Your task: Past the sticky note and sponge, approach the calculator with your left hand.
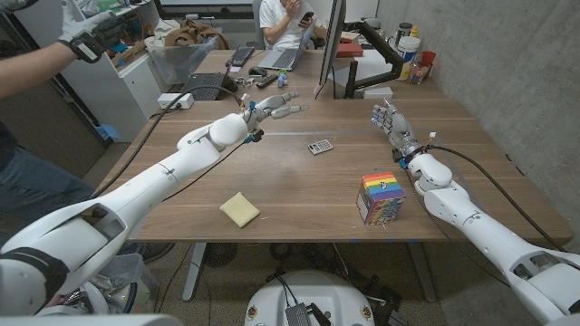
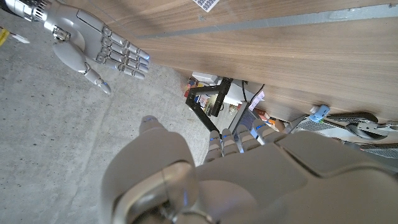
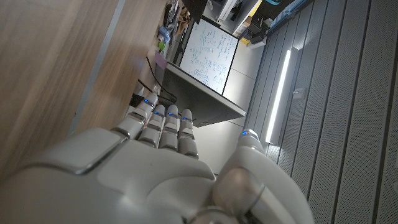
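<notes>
Calculator (image 1: 320, 147): mid-frame on table (image 1: 299, 195), tilted long axis.
Left hand (image 1: 275, 110): upper centre, fingers spread, empty (nearer).
Bearing: calculator lies right and below it, apart.

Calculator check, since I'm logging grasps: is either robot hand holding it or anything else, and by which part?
Nothing is held. The left robot hand hovers open beyond the calculator, and the right robot hand is open too.
</notes>
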### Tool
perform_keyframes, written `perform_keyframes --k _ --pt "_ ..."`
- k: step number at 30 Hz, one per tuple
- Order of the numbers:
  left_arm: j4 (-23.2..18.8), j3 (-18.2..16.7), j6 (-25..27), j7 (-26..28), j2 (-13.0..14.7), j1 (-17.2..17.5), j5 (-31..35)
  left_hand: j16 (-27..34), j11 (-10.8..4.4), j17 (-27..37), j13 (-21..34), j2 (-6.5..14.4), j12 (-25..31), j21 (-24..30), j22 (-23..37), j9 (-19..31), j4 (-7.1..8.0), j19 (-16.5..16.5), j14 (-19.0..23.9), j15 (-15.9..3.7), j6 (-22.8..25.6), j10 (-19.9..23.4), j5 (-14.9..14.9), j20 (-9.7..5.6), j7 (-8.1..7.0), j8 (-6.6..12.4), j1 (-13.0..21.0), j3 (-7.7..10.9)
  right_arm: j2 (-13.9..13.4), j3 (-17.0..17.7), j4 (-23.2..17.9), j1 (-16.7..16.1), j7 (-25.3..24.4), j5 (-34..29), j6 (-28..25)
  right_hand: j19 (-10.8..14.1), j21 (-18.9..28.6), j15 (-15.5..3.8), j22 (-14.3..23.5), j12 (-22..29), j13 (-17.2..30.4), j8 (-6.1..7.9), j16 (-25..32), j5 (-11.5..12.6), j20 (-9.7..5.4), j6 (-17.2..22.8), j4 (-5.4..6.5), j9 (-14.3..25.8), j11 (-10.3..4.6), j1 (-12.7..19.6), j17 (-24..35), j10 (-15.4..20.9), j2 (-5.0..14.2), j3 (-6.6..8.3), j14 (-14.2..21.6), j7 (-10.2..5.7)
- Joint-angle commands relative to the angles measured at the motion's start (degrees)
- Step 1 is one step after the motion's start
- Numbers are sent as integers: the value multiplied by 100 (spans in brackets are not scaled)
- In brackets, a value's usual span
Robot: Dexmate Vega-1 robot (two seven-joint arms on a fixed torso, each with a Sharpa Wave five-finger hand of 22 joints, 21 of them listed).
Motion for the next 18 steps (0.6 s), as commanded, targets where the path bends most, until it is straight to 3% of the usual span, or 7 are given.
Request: perform_keyframes --k 1,18 --pt "189 41 -125 -97 -64 -39 -19 17 -38 15 17 7 10 29 30 32 12 -45 2 2 -24 -7 -15 27 -23 -13 75 26 40 -36 -16 -12 -144 -50 46 -14 20 1 21 10 12 21 27 37 -27 32 0 10 -38 -7 24 21 49 -28 24 -30" --pt "-14 25 47 -9 -74 36 -5 24 -36 17 18 7 15 37 30 34 19 -32 18 3 7 8 -26 24 -10 1 82 29 3 -66 3 130 41 -10 -51 -17 21 8 21 11 12 21 25 38 -20 37 -1 10 -23 -12 24 30 50 -35 23 -39"
